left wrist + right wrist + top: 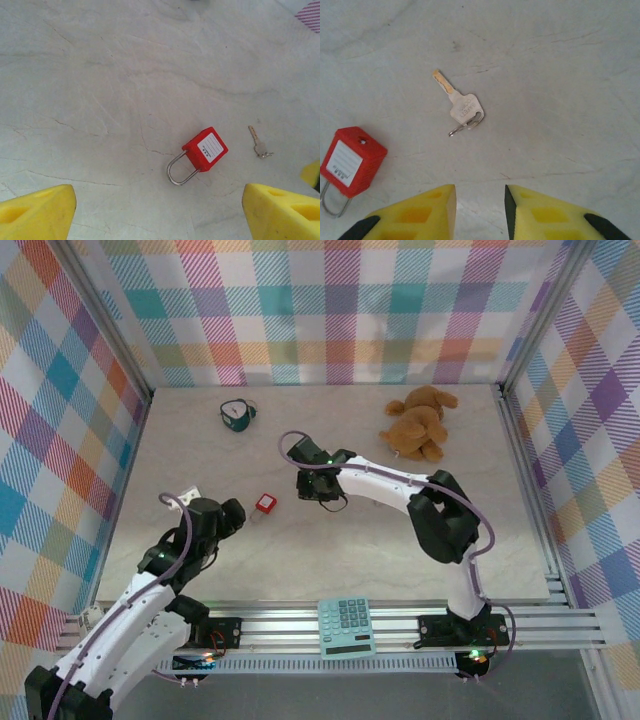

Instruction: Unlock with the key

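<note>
- The key lay flat on the pale table, bare of any grip, its blade pointing away from the right gripper and a small ring at its head.
- The right gripper's yellow jaws hung just short of the key with only a narrow gap between them, nothing held.
- The red padlock lay near the key, apart from it, its silver shackle closed.
- The left gripper hovered by the padlock, jaws spread wide and holding nothing.
- Well apart sat a brown teddy bear, a small teal object and a calculator.
</note>
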